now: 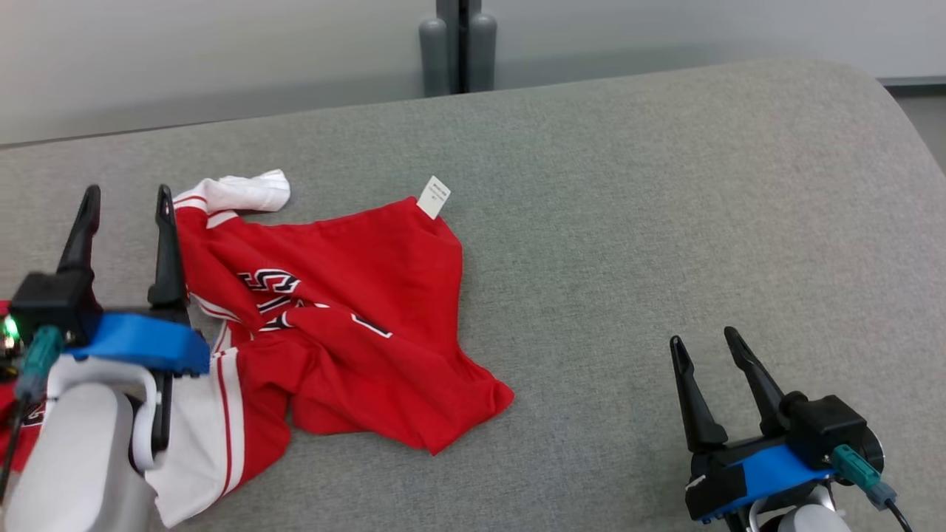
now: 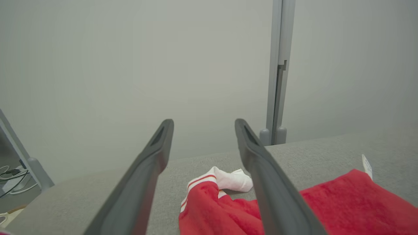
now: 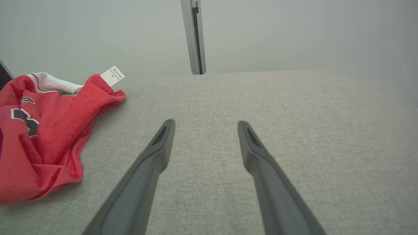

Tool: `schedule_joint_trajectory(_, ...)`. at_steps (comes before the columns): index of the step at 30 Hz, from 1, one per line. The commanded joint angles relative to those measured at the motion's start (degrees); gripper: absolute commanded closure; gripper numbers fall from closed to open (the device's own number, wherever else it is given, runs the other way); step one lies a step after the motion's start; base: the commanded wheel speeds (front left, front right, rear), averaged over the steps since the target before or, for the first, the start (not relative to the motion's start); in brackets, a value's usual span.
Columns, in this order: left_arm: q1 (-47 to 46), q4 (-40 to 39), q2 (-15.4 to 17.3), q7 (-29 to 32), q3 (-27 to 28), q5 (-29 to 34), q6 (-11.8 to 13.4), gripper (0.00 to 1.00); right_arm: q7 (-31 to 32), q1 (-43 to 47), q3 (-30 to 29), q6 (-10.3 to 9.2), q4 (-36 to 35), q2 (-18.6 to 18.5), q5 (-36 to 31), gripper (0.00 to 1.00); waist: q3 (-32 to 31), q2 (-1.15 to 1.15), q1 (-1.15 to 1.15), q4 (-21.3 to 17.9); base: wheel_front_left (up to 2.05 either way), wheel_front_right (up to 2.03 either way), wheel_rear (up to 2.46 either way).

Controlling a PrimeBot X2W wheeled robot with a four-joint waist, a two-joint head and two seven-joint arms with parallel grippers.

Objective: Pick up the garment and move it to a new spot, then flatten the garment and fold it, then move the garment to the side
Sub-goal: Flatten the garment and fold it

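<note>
Crumpled red garment [image 1: 347,310] by the left gripper [image 1: 128,191], right gripper [image 1: 703,337] well apart (both jaws wide, empty); grabbing bunched layers may worsen wrinkles.

I see the red garment [image 1: 355,325] with white trim, crumpled, black lettering up, paper tag at its far corner, on my left.

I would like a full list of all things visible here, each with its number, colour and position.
jersey: one, red with white sleeves, crumpled on the left of the surface
label: one, white, at the jersey's far edge
padded surface: one, grey, under everything
post: one, grey, behind the surface, centre
wall: one, pale grey, at the back
left gripper: one, dark fingers, open, lower left at the jersey's edge
right gripper: one, dark fingers, open, lower right over bare surface
</note>
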Motion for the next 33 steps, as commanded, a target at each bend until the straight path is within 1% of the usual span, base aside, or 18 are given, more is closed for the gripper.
schedule_joint_trajectory(1, 0.68, -0.3, 0.05, -0.23, 0.42, 0.28, 0.24, 0.0, -0.19, 0.51, 0.06, 0.03, 0.07, -0.01, -0.31, 0.0, -0.84, 0.0, -0.01, 0.8, 0.0, 0.0, 0.0)
schedule_joint_trajectory(5, 6.51, -6.37, -2.78, -0.2, 4.28, 2.88, -0.16, 0.0, -0.19, 1.27, -0.01, 0.03, 0.16, -0.02, -0.59, 0.0, -2.81, 0.0, -0.01, 2.83, 0.0, 0.0, 0.0)
schedule_joint_trajectory(6, 9.44, -9.21, -4.3, -0.2, 5.86, 4.13, -0.48, 0.0, -0.19, 1.71, -0.02, 0.03, 0.31, -0.02, -0.68, 0.0, -3.75, 0.0, -0.01, 3.9, 0.0, 0.0, 0.0)
schedule_joint_trajectory(7, 10.97, -10.28, -5.07, -0.2, 6.43, 4.77, -0.61, 0.0, -0.19, 1.86, 0.01, 0.03, 0.38, -0.01, -0.75, 0.0, -4.15, 0.0, -0.01, 4.35, 0.0, 0.0, 0.0)
schedule_joint_trajectory(8, 10.97, -10.28, -5.07, -0.2, 6.43, 4.77, -0.61, 0.0, -0.19, 1.86, 0.01, 0.03, 0.38, -0.01, -0.75, 0.0, -4.15, 0.0, -0.01, 4.35, 0.0, 0.0, 0.0)
schedule_joint_trajectory(14, 18.61, -14.91, -9.25, -0.2, 8.12, 7.87, -2.15, 0.0, -0.19, 3.73, -0.4, 0.03, 0.54, -0.02, -0.96, 0.0, -6.91, 0.0, -0.01, 7.62, 0.0, 0.0, 0.0)
schedule_joint_trajectory(18, 22.74, -16.55, -11.7, -0.2, 8.69, 9.54, -2.39, 0.0, -0.19, 4.94, -0.4, 0.03, 0.87, -0.02, -1.28, 0.0, -8.44, 0.0, -0.01, 9.33, 0.0, 0.0, 0.0)
schedule_joint_trajectory(23, 26.67, -17.45, -13.58, -0.2, 9.49, 10.7, -2.69, 0.0, -0.2, 5.84, -0.2, 0.03, 1.37, -0.03, -1.17, 0.0, -9.83, 0.0, -0.01, 10.61, 0.0, 0.0, 0.0)
schedule_joint_trajectory(25, 27.67, -18.19, -14.36, -0.2, 10.34, 10.28, -2.54, 0.0, -0.19, 6.22, 0.09, 0.03, 1.58, -0.02, -1.1, 0.0, -10.16, 0.0, -0.01, 10.76, 0.0, 0.0, 0.0)
schedule_joint_trajectory(33, 30.22, -18.0, -15.42, -0.2, 11.62, 11.8, -3.6, 0.0, -0.19, 7.09, 0.21, 0.03, 1.79, -0.02, -0.82, 0.0, -10.75, 0.0, -0.01, 11.21, 0.0, 0.0, 0.0)
